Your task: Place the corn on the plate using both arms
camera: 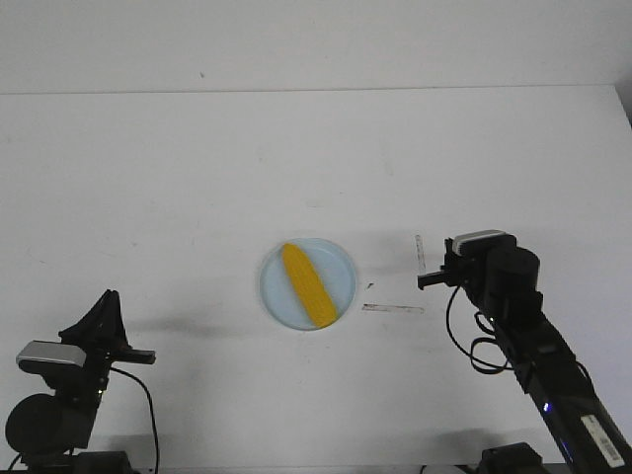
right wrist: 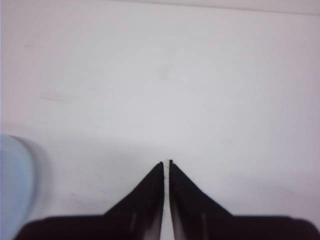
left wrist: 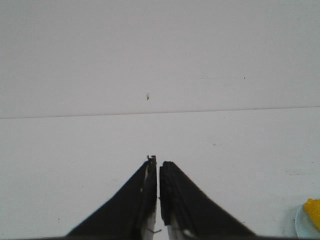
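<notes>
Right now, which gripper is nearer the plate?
Right. The right gripper is up above the table, some way to the right of the plate, empty. The left gripper is farther off, toward the table's near left corner.

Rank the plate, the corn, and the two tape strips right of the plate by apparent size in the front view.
1. Plate, widest.
2. Corn, lying on the plate, shorter than the plate's width.
3. Long tape strip.
4. Short tape strip, though it looks foreshortened, so its rank against the long strip is unsure.
</notes>
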You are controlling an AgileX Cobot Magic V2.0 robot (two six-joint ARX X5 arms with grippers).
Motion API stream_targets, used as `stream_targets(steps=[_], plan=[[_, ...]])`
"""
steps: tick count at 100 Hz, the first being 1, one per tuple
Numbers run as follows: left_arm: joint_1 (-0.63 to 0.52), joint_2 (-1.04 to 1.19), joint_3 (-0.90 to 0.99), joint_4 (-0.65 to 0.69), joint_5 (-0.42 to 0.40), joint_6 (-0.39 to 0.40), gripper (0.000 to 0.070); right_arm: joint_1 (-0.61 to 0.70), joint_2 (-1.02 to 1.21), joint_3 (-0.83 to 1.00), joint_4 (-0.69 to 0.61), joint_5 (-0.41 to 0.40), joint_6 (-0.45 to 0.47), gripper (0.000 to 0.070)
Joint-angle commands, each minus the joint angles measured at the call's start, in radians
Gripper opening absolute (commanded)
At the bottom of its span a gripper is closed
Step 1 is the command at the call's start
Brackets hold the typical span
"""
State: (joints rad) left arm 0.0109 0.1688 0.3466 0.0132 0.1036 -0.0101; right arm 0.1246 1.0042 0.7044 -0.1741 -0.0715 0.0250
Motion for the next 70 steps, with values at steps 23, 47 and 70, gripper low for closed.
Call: stream_targets(steps=[23, 47, 70], plan=[[0.002, -0.001, 0.008, 0.013, 0.001, 0.010, 0.0001, -0.163, -0.246, -0.170, 0.075, 0.000, -0.023, 0.0016], [0.002, -0.001, 0.008, 0.013, 0.001, 0.010, 0.0001, -0.178, -0.480, -0.333, 0.190, 0.000, -0.023, 0.0016], [0.002, -0.001, 0.008, 0.013, 0.001, 0.010, 0.0001, -0.178, -0.649, -0.343, 0.138, 0.000, -0.023, 0.0016]])
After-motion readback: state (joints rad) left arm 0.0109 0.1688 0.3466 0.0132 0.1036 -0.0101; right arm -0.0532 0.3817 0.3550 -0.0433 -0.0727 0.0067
